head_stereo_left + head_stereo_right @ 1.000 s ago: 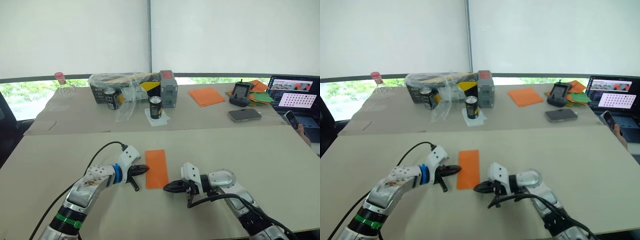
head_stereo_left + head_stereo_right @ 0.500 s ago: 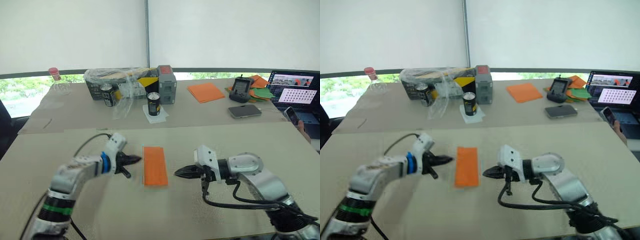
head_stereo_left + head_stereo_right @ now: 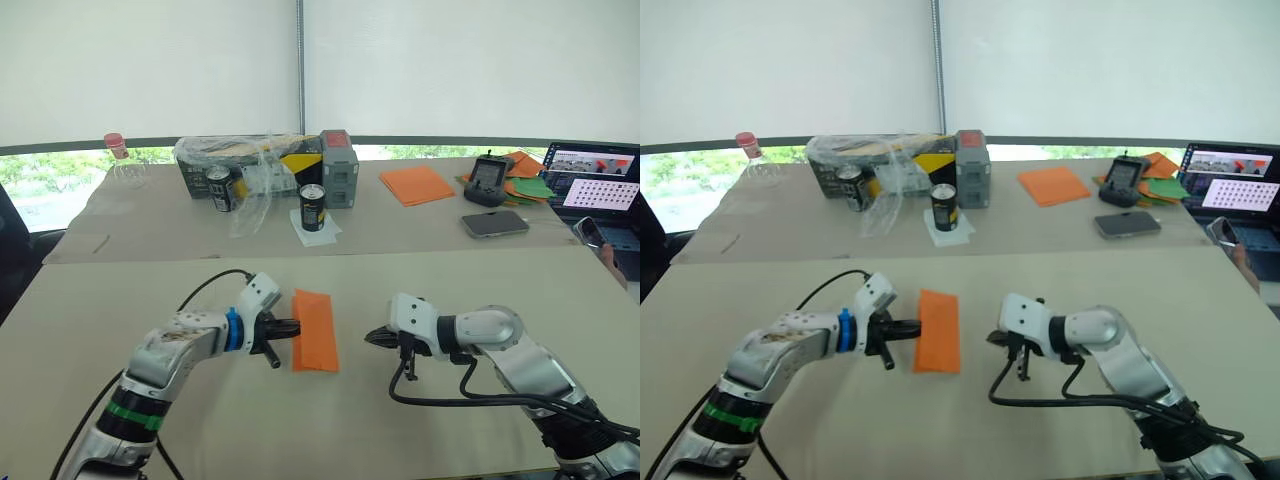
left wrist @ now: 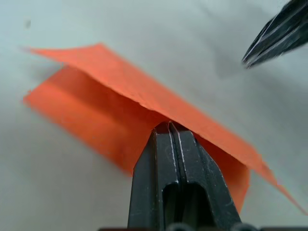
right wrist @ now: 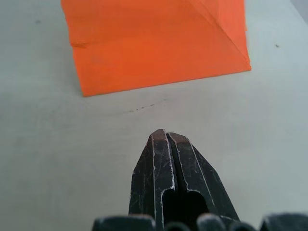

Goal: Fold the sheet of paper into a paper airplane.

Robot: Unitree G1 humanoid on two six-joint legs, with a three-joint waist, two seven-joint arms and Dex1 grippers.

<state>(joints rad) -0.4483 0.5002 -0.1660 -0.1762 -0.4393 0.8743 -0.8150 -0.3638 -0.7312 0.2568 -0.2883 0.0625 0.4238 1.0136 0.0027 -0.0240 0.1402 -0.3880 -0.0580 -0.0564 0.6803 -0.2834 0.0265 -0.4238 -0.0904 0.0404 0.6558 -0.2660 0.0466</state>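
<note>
The sheet of paper (image 3: 316, 331) is bright orange and lies folded in half on the near table, between my two grippers. Its upper layer (image 4: 144, 91) is raised along the left edge. My left gripper (image 3: 294, 326) is shut, its tip (image 4: 169, 127) tucked just under that raised layer. My right gripper (image 3: 371, 339) is also shut and holds nothing. It hovers low over the table to the right of the paper (image 5: 154, 45), a short gap away. No paper airplane shape has formed.
On the far table stand two black cans (image 3: 313, 208), a plastic-wrapped box (image 3: 245, 165), a grey box (image 3: 338, 168), a stack of orange sheets (image 3: 417, 184), green papers (image 3: 530, 187), a controller (image 3: 489, 180), a phone (image 3: 495, 223) and a laptop (image 3: 600, 190).
My left gripper has moved right to the paper's left edge, and the upper layer there now stands raised. My right gripper has drawn back to the right, away from the paper.
</note>
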